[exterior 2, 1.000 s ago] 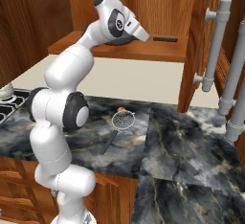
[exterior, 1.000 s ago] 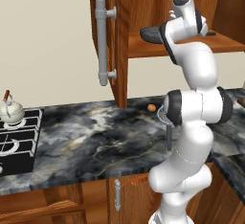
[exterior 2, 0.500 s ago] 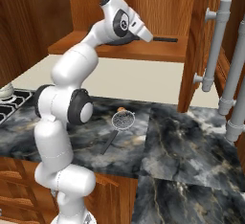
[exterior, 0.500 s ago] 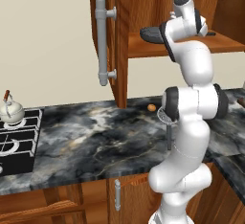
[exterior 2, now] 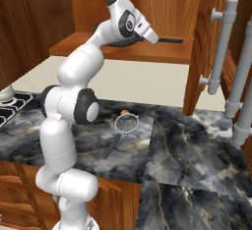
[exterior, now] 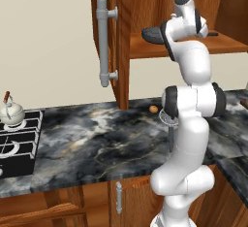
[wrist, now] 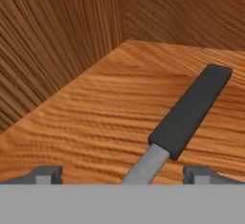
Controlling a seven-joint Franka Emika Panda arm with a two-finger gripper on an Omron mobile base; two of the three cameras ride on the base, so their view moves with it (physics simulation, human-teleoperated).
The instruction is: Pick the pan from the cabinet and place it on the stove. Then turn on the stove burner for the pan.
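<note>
The pan [exterior: 152, 33] lies on the open cabinet's shelf [exterior: 140, 51], dark and round, with my arm in front of most of it. Its thin handle [exterior 2: 170, 40] points along the shelf, to the right. In the hand view the handle's black grip [wrist: 191, 110] runs up and to the right, and its silver shaft [wrist: 143, 168] passes between my fingertips. My gripper [wrist: 123, 175] is open, one fingertip on each side of the shaft and not touching it. The stove [exterior: 14, 143] sits at the counter's far left.
A white kettle [exterior: 9, 112] stands on the stove's back burner. A mesh strainer [exterior 2: 126, 123] and a small orange item [exterior: 153, 108] lie on the marble counter [exterior: 97, 138] under the cabinet. The open door with its grey bar handle [exterior: 103, 41] hangs left of the shelf.
My hand has edged a little further into the cabinet over the pan's handle. The jaws stayed open and the pan has not moved.
</note>
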